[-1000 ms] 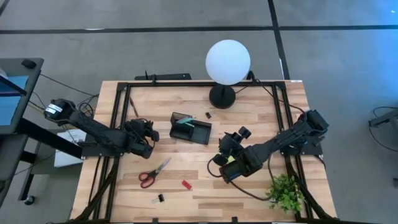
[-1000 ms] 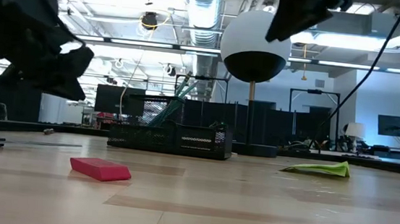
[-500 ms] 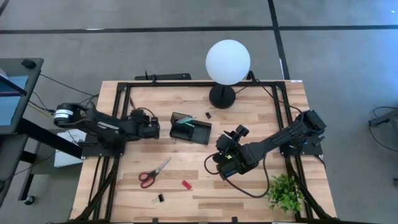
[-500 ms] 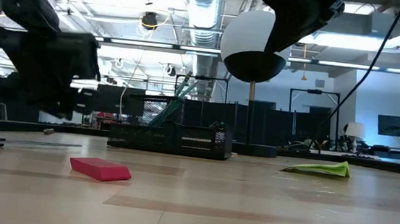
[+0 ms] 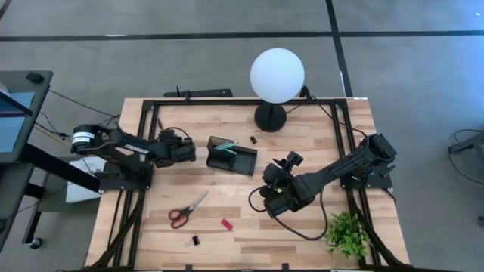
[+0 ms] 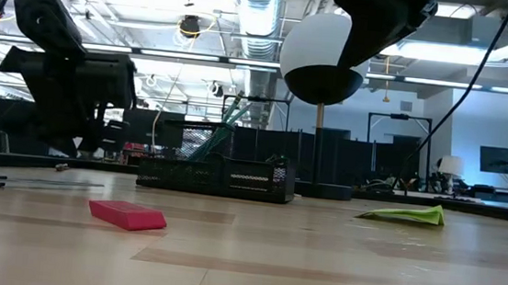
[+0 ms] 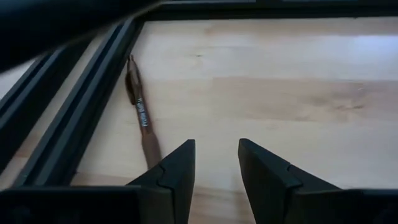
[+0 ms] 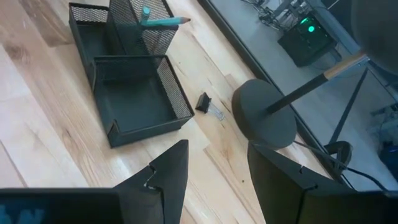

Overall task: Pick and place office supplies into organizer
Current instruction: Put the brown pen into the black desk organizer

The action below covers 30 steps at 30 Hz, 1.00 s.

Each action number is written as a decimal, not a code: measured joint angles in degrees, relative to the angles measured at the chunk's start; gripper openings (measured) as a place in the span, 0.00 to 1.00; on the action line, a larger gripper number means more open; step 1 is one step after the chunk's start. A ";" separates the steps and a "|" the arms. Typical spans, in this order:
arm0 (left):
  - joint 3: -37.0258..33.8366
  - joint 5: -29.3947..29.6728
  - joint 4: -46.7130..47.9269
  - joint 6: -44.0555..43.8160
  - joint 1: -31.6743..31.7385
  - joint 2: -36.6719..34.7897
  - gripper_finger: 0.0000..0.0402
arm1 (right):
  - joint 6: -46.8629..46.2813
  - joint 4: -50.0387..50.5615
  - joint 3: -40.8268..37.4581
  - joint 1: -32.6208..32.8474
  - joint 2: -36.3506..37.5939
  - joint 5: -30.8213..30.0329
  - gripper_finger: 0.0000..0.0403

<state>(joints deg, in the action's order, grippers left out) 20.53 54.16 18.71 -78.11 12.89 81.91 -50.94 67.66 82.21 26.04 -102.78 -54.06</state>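
Just ahead of the empty, parted left pincer (image 7: pixel 215 163) lies a brown pen (image 7: pixel 142 120) on the table (image 5: pixel 302 242). One teal pen (image 8: pixel 163 20) stands in the organizer (image 5: pixel 231 156); scissors (image 5: pixel 186 210), red piece (image 5: pixel 225 224) and clips remain out. Right pincer (image 8: pixel 216 163) hovers parted, empty.

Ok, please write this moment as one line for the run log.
left gripper: open, empty, beside brown pen | right gripper: open, empty, above table near organizer | scissors: on table
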 joint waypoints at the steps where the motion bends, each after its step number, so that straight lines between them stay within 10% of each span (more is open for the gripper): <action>1: 0.00 -0.46 0.21 0.29 0.08 0.00 0.30 | 0.00 0.00 0.00 0.09 0.00 0.00 0.40; 30: 9.13 -10.82 29.21 -7.54 0.55 -0.07 0.29 | -0.13 -0.85 0.00 2.49 0.02 0.08 0.40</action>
<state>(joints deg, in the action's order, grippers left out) 29.66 43.34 47.93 -85.66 13.44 81.84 -51.07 66.80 82.21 28.53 -102.76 -53.98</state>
